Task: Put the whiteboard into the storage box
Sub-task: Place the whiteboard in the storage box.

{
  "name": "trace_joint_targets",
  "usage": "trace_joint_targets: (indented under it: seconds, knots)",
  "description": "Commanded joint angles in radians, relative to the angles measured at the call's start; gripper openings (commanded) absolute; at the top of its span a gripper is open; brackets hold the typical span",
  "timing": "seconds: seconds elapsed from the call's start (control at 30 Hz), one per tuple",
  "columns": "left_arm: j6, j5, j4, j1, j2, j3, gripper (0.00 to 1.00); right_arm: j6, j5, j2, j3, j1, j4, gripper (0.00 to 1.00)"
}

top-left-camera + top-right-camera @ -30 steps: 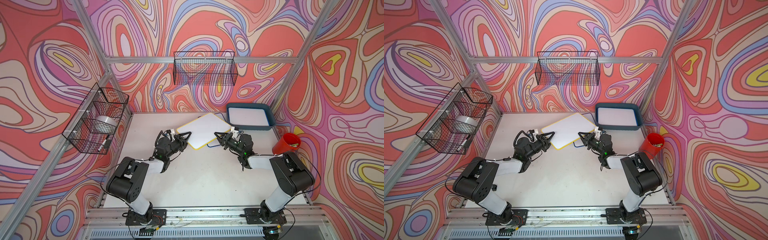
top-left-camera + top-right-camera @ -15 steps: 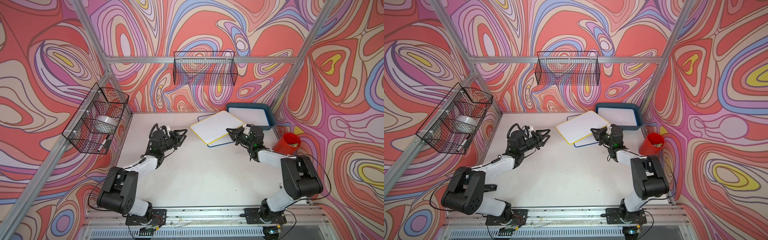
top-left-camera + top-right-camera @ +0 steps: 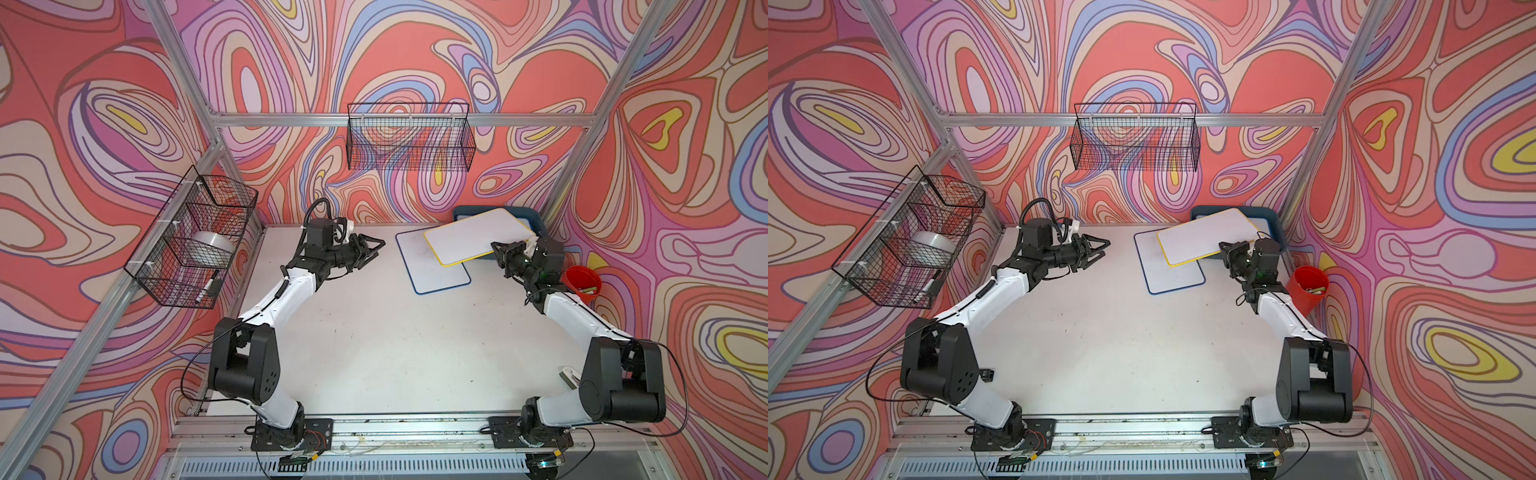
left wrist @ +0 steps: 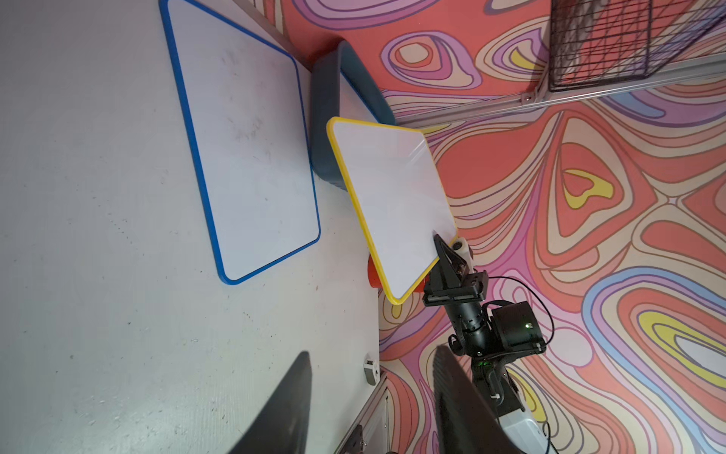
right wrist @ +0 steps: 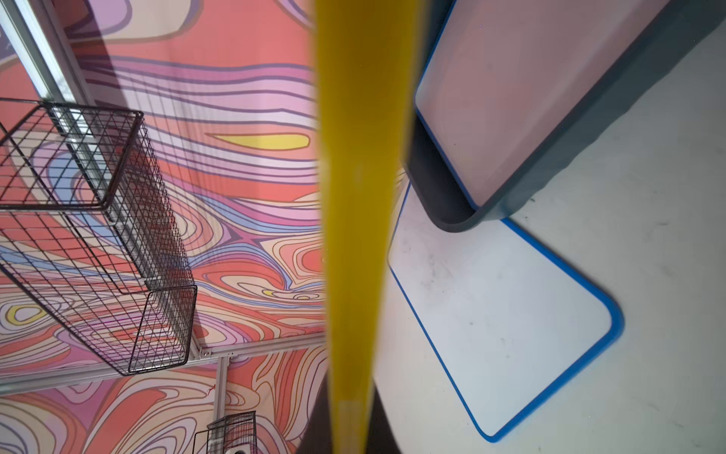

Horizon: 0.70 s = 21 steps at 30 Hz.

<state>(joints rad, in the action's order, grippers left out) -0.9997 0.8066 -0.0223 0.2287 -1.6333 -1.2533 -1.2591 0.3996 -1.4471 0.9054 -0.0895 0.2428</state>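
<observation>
This is a robotics lab test cell. A silver aluminium extrusion frame (image 3: 291,120) boxes in a plain white tabletop (image 3: 395,353), and printed panels of swirling red, purple and cream (image 3: 415,50) cover the walls. Two white-and-black jointed robot arms (image 3: 282,299) (image 3: 577,320) are bolted to a metal rail (image 3: 407,432) at 6 o'clock. Black wire baskets hang from the frame at 12 o'clock (image 3: 409,139) and 9 o'clock (image 3: 191,241). A shallow dark teal plastic storage box (image 3: 536,216) sits as a prop at 1 o'clock.

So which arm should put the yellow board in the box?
Right: the right end effector grips the yellow whiteboard over the storage box; the left end effector is open and farther off.
</observation>
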Motion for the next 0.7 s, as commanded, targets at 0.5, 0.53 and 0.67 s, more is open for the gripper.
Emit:
trace_joint_targets:
  seconds: [0.5,0.53,0.67]
  knots:
    - [0.200,-0.006,-0.197,0.012,-0.290,-0.261,0.46,0.001,-0.013,-0.163,0.204,-0.196,0.057,0.00]
    - [0.209,-0.012,-0.208,0.012,-0.300,-0.268,0.46,0.002,-0.013,-0.184,0.221,-0.197,0.061,0.00]
    - [0.246,-0.023,-0.235,0.012,-0.343,-0.298,0.46,-0.032,-0.013,-0.306,0.282,-0.197,0.119,0.00]
